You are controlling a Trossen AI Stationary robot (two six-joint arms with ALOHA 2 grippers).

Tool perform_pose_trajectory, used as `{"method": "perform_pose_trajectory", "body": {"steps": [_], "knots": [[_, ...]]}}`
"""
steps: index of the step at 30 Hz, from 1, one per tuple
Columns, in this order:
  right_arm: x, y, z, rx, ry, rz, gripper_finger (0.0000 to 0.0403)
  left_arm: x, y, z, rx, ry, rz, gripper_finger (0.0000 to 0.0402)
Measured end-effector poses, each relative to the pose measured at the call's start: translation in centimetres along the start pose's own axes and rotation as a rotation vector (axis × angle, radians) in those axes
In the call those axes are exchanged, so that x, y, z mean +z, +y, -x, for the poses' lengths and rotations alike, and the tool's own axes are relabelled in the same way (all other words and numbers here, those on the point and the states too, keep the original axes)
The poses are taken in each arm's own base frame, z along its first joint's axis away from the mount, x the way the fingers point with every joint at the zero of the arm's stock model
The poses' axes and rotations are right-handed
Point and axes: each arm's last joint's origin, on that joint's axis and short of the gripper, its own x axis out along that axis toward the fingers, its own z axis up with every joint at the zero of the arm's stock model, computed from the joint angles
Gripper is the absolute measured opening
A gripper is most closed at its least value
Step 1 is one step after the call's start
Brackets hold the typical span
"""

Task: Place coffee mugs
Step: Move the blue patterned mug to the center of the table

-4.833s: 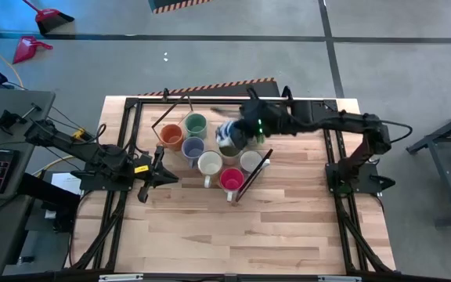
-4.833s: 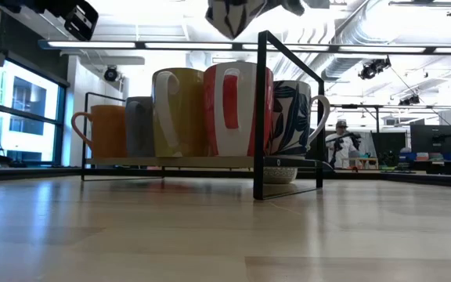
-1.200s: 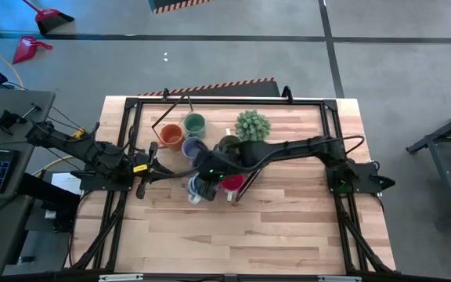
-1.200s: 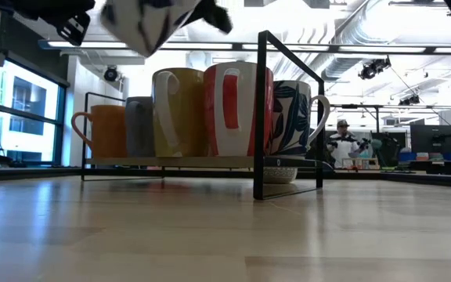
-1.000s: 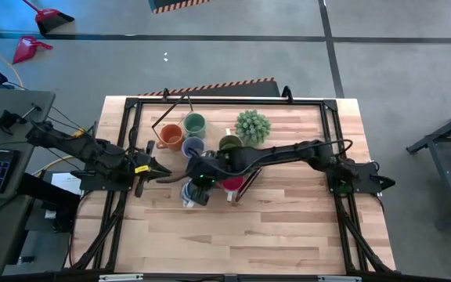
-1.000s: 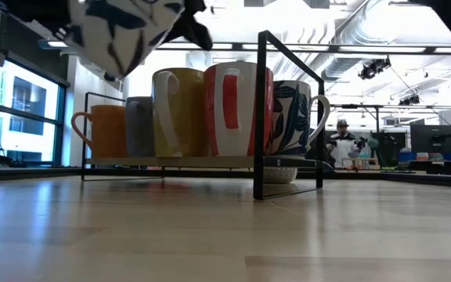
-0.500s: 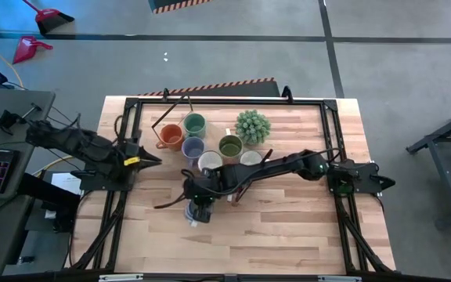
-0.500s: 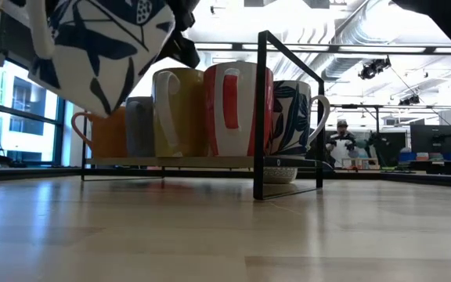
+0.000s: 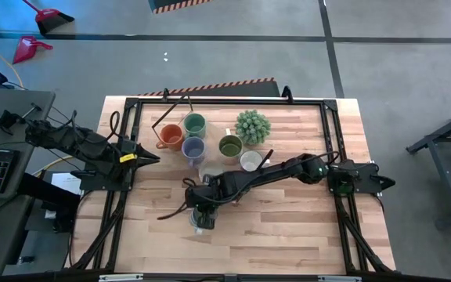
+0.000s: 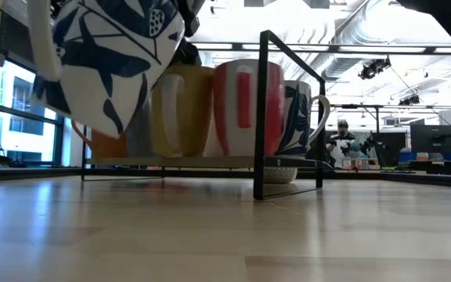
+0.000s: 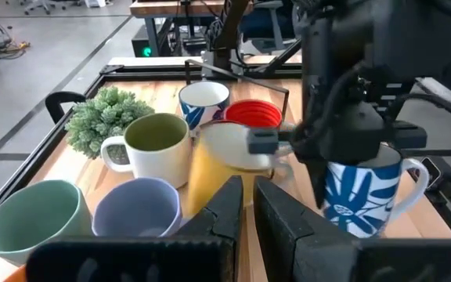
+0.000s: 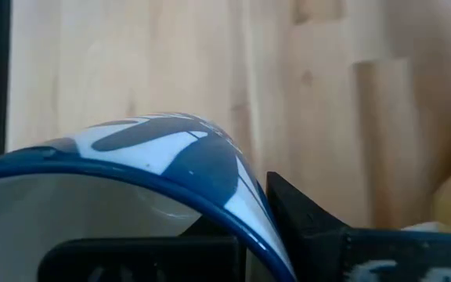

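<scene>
A white mug with a blue leaf pattern [image 10: 104, 63] hangs from my right gripper [image 9: 202, 210], which is shut on it over the near middle of the table [image 9: 288, 227]. The same mug [image 11: 362, 200] shows in the left wrist view, handle toward the table's near edge. Other mugs stand on their bases in a black wire rack [image 10: 260, 110]: orange [image 9: 171, 137], pale green [image 9: 195, 124], blue-grey [image 9: 193, 147], olive [image 9: 230, 146], white [image 9: 250, 160], yellow [image 10: 182, 110] and red [image 10: 241, 106]. My left gripper [image 9: 149, 157] waits shut at the rack's left side. My right gripper holds the patterned mug by its rim [image 12: 210, 168], one finger inside the cup and one finger [image 12: 312, 223] outside the wall. The fingers come from above, pointing down. The mug is lifted clear of the table and hangs tilted below the fingers.
A spiky green potted plant [image 9: 252, 125] stands at the far side of the rack. The black frame rails [image 9: 131, 117] run along the table's edges. Bare wood lies near and to the right of the held mug. A person [image 10: 339, 141] shows far off in the room.
My right gripper has carried the patterned mug from beside the rack toward the table's near edge and lower down, still shut on it and tilted. My left gripper has drawn back slightly toward the left edge. The yellow and red mugs in the rack have shifted a little.
</scene>
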Motion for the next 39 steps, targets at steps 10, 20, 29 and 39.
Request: {"method": "perform_pose_trajectory", "body": {"steps": [10,20,29,39], "knots": [[0.7,0.1,0.4,0.0,-0.058,0.021,0.0004,0.0,0.0,0.0,-0.001,-0.002,0.001,0.0021],[0.7,-0.3,0.8,-0.036,-0.052,0.024,0.0004,0.1,0.0,0.0,-0.003,-0.007,0.003,0.0021],[0.9,-1.0,0.8,-0.04,-0.053,0.031,0.0004,0.1,0.0,0.0,-0.002,-0.007,-0.003,0.0021],[1.0,-1.2,0.8,-0.027,-0.048,0.072,0.0004,0.1,0.0,0.0,-0.001,-0.007,-0.004,0.0021]]}}
